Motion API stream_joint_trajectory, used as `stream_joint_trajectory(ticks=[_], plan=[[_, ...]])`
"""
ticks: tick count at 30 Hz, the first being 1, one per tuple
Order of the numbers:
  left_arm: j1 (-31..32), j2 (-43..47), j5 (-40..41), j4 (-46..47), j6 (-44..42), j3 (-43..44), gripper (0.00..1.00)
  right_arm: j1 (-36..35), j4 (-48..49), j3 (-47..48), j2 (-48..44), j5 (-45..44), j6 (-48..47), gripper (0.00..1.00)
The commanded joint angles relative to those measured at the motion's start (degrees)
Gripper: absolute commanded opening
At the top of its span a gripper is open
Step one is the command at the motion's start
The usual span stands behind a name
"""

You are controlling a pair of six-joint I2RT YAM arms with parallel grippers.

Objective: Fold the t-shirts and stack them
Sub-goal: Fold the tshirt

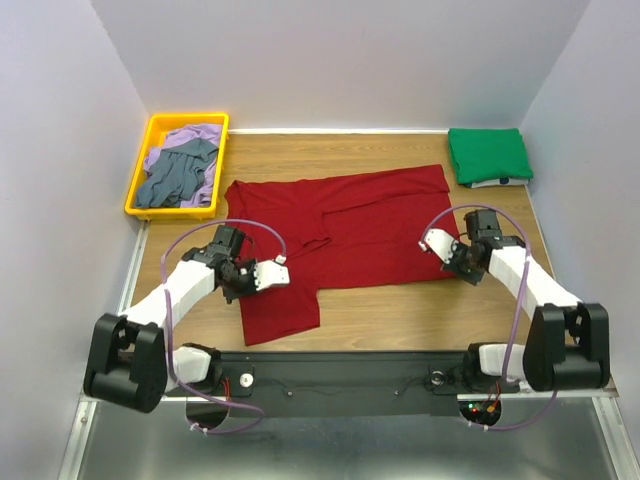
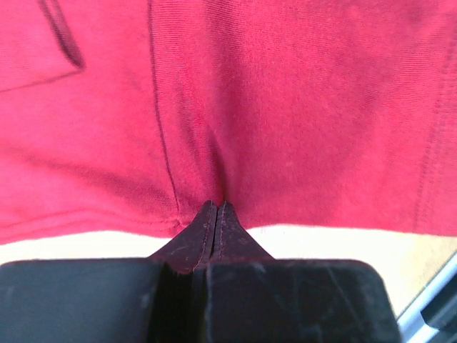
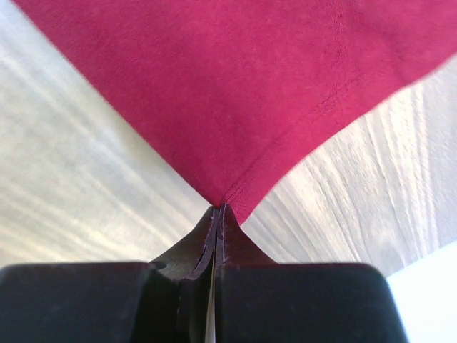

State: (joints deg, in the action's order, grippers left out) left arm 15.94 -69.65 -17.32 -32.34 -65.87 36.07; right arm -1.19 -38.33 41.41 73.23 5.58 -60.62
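Observation:
A dark red t-shirt [image 1: 340, 225] lies spread across the middle of the wooden table, with one part hanging toward the near edge. My left gripper [image 1: 284, 270] is shut on its near-left hem, and the left wrist view shows the jaws [image 2: 216, 206] pinching the red cloth [image 2: 285, 107]. My right gripper [image 1: 428, 243] is shut on the shirt's right corner, seen in the right wrist view with the tips [image 3: 218, 209] clamped on the hemmed point of cloth [image 3: 235, 93]. A folded bright green t-shirt [image 1: 488, 155] rests at the back right. Lavender-purple [image 1: 185, 135] and grey-blue [image 1: 178, 175] t-shirts lie crumpled in the tray.
The yellow plastic tray [image 1: 137, 180] stands at the back left corner. White walls enclose the table on the left, back and right. The arms' black base rail [image 1: 340, 370] runs along the near edge.

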Motion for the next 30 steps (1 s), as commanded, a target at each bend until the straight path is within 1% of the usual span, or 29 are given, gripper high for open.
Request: stream_joint_trajectory(ticks=[1,5,6,7,13,16,23,24,25,26,30], plan=[[-0.9,3.8,-0.6,-6.9,-1.5,1.8,0.0,0.8,-5.1,0.7,-4.3,1.0,-0.5,0.01],[-2.7,3.0,-2.0,-9.5,-2.2,4.9,0.0,0.9,-6.2,2.9,-3.5,1.4,-1.0,0.01],[-3.3,2.6,-2.4,-9.8,-2.5,5.6,0.0,0.9,-6.3,3.6,-2.7,1.5,-1.3,0.01],[-4.9,1.5,-3.1,-10.5,-2.9,7.3,0.0,2.5,-6.3,5.4,-1.9,2.0,-1.2,0.01],[-9.3,-4.3,-6.1,-12.3,-4.7,15.4,0.0,3.3,-6.3,13.0,5.4,3.6,-1.3,0.01],[-9.9,-6.5,-7.0,-12.8,-4.8,19.2,0.0,3.3,-6.3,17.0,8.1,4.7,-0.6,0.01],[-12.4,-15.5,-10.2,-14.8,-4.5,29.8,0.0,3.3,-6.4,27.0,16.2,5.4,-0.5,0.01],[-12.6,-16.6,-10.5,-15.0,-4.5,31.1,0.0,3.3,-6.4,28.3,18.6,5.5,-0.3,0.0],[-13.0,-17.5,-10.7,-15.2,-4.6,33.8,0.0,3.3,-6.4,29.5,19.7,5.6,-0.3,0.0],[-13.1,-19.4,-10.9,-15.6,-4.4,35.0,0.0,3.3,-6.4,32.0,20.8,5.6,-0.3,0.01],[-13.4,-23.4,-10.7,-15.1,-3.4,39.8,0.0,3.3,-6.3,36.9,25.6,5.1,-1.0,0.01]])
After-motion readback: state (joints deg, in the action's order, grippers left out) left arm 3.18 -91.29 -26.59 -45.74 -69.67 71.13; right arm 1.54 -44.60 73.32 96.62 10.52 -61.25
